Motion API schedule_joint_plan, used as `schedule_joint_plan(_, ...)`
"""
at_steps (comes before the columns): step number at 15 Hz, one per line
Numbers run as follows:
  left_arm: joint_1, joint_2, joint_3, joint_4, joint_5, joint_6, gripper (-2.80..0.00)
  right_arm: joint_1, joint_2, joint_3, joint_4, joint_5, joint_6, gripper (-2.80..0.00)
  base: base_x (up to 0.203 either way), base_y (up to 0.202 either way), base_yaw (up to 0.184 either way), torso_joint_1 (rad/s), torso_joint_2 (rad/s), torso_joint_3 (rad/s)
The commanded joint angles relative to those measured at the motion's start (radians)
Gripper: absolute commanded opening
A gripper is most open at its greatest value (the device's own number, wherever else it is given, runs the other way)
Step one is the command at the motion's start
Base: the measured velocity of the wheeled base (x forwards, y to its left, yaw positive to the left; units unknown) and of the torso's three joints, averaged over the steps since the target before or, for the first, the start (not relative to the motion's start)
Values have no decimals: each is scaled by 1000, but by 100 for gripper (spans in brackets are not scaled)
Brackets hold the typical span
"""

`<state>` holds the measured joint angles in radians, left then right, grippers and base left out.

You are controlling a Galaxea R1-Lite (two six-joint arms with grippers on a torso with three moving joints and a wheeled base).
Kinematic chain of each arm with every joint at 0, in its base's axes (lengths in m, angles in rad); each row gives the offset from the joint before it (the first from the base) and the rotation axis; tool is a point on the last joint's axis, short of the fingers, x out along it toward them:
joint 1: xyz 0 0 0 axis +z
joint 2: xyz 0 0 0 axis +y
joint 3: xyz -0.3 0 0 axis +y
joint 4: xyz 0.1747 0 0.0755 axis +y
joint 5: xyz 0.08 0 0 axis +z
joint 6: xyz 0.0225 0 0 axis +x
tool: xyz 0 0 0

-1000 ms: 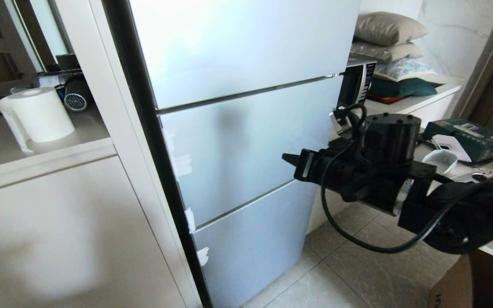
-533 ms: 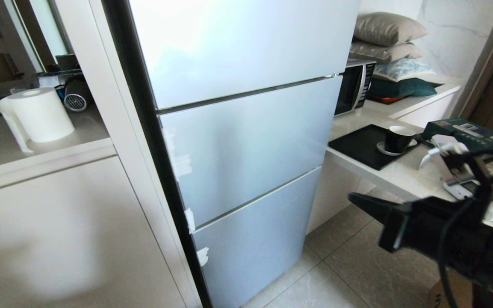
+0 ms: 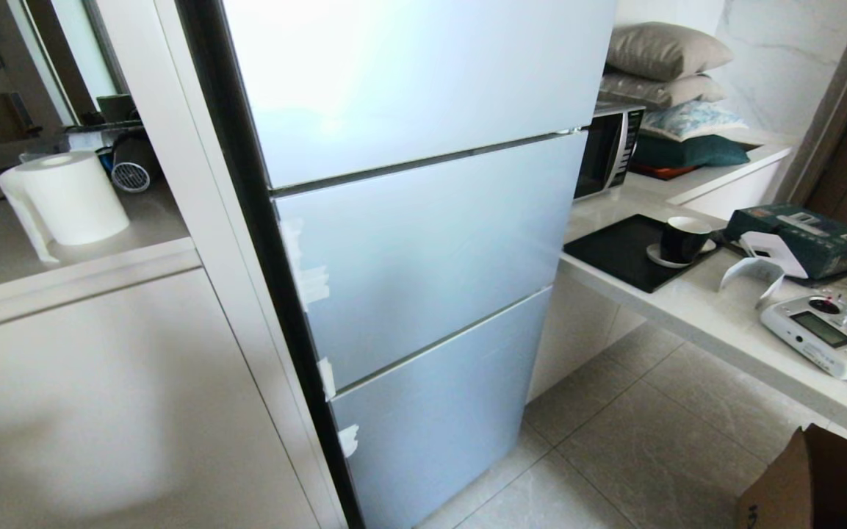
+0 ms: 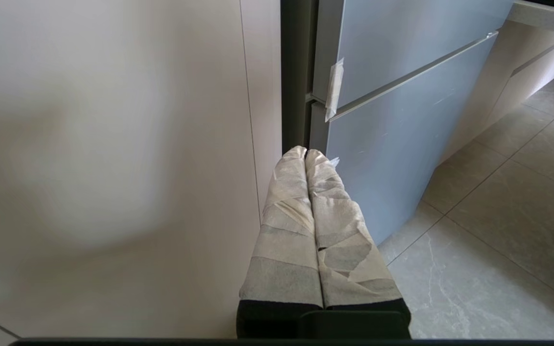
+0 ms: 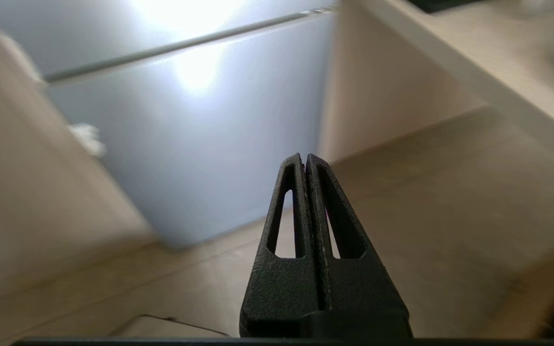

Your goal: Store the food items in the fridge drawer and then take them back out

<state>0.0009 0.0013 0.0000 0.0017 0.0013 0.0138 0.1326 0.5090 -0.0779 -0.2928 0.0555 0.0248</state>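
Fridge (image 5: 185, 125) stands closed ahead of the empty, pinched-together right gripper (image 5: 305, 161).

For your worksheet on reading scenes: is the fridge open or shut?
Shut: the fridge shows all three flat fronts flush, with only thin seams between them.

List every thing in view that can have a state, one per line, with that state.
fridge: all three fronts closed, white tape scraps on the left edge.
left end effector: shut, empty, low beside the fridge's bottom front.
right end effector: shut, empty, low, pointing at the fridge's bottom front.
black cup: upright on its saucer.
paper towel roll: upright, a loose end hanging.
cardboard box: open, on the floor.
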Motion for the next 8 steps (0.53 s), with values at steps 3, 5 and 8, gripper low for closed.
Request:
schedule_joint_plan(3,1,0,0,0,0,0,-280,-100,-503,56,238,-11,-89,-280,0,0,0,0,0,0)
schedule_joint_plan(5,1,0,0,0,0,0,-280,-123,-512,76,293,-41,-53,-280,0,0,0,0,0,0)
schedule_joint_plan(8,1,0,0,0,0,0,-280,-125,-511,78,293,-51,-34,-280,0,0,0,0,0,0)
